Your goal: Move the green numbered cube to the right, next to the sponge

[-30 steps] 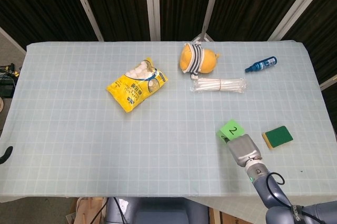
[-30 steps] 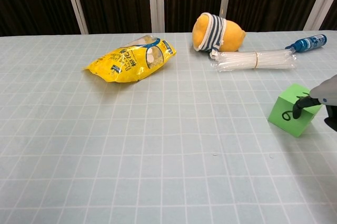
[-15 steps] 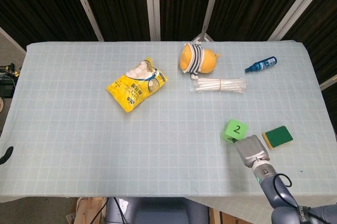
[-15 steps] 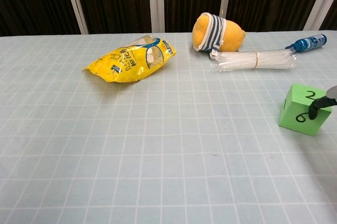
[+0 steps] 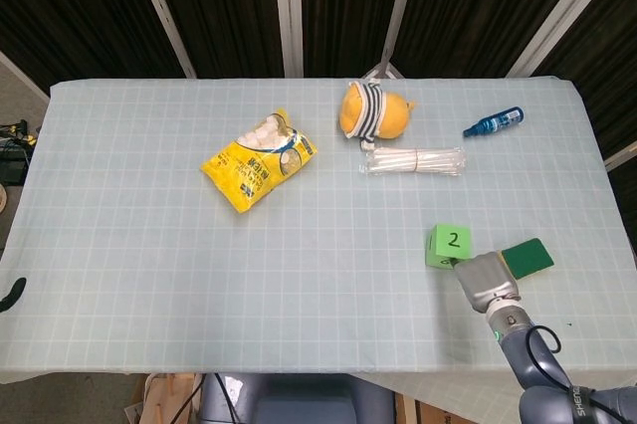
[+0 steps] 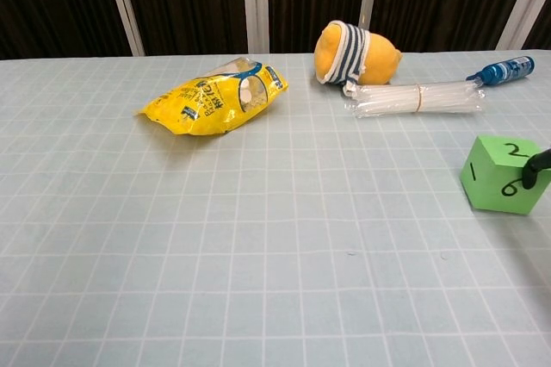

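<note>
The green numbered cube stands on the table with a 2 on top, just left of the green-and-yellow sponge. In the chest view the cube shows 1, 2 and 6. My right hand comes in from the near right edge and touches the cube's near right side. Its grey back hides the fingers and part of the sponge in the head view. One dark fingertip presses on the cube's front face. Of my left hand only a dark tip shows at the far left edge.
A yellow snack bag lies left of centre. At the back lie an orange striped plush, a bundle of clear straws and a blue bottle. The table's near edge runs just below my right hand.
My right hand has moved right with the cube, which has turned, settled flat and come close to the sponge. The left hand has not moved.
</note>
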Controlling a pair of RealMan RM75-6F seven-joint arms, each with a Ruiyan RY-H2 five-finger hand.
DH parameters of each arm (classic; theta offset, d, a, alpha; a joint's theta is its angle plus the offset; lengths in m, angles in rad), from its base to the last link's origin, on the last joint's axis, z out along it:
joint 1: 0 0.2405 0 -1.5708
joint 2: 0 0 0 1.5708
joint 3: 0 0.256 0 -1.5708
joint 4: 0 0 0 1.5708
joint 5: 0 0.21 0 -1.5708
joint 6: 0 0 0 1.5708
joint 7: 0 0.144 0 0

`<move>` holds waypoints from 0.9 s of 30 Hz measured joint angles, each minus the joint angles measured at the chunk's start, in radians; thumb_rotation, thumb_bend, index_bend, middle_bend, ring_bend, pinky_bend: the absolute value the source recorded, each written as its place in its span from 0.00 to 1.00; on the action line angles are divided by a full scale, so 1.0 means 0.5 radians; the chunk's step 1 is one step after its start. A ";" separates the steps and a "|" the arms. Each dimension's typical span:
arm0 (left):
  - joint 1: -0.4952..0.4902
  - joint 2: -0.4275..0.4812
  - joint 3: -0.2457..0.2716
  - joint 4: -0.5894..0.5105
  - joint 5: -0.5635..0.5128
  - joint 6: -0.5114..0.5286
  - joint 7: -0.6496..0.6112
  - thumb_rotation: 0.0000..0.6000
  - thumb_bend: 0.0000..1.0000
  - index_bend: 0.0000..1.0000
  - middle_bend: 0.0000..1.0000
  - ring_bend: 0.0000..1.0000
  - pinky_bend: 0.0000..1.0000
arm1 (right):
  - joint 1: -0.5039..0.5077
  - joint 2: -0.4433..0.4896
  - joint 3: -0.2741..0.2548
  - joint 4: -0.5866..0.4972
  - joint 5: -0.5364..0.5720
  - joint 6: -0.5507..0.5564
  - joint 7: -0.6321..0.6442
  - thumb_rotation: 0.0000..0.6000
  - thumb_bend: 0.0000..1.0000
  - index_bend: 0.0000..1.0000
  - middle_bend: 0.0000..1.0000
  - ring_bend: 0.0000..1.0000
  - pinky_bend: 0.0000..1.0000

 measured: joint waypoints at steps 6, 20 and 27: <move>0.000 -0.001 0.001 -0.001 0.002 0.000 0.005 1.00 0.37 0.05 0.00 0.00 0.00 | 0.001 0.016 -0.001 0.043 0.040 -0.038 0.019 1.00 0.75 0.21 0.83 0.84 0.71; 0.001 -0.002 0.001 -0.002 0.002 0.004 0.007 1.00 0.37 0.05 0.00 0.00 0.00 | 0.014 0.058 0.000 0.138 0.153 -0.128 0.067 1.00 0.75 0.21 0.83 0.84 0.71; 0.000 -0.002 0.001 -0.001 0.004 0.002 0.008 1.00 0.37 0.05 0.00 0.00 0.00 | 0.024 0.076 0.008 0.193 0.187 -0.187 0.102 1.00 0.75 0.21 0.83 0.84 0.71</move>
